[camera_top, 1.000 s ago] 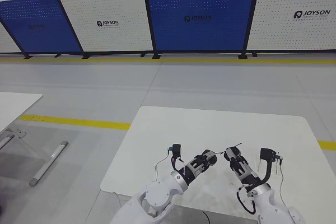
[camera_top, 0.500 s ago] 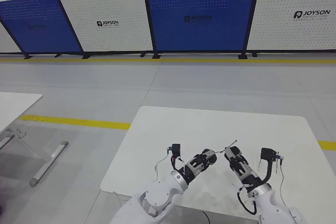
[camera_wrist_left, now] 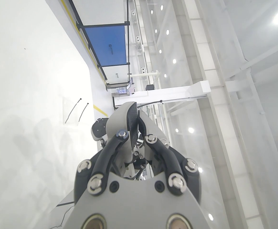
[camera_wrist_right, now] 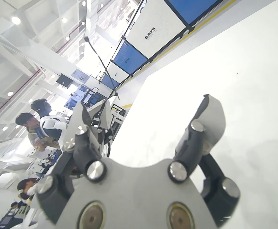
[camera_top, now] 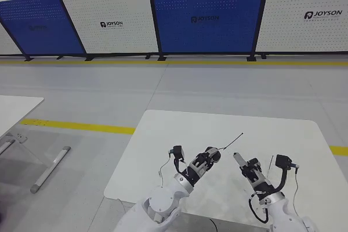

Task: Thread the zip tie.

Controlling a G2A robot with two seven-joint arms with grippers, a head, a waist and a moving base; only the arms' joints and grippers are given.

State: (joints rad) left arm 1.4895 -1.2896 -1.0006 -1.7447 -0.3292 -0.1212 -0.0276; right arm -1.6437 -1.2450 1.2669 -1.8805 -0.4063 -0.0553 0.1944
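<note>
Black zip ties [camera_top: 230,143], two joined end to end, jut from the clenched left jaws; right jaws gape released.

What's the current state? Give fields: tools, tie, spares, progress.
left tool: shut on the zip tie, above the table
zip tie: sticking out from the left tool, a second tie through its head, no loop formed
right tool: open, empty, beside the left tool, clear of the tie
spare ties: two, lying side by side on the table
progress: threaded
</note>
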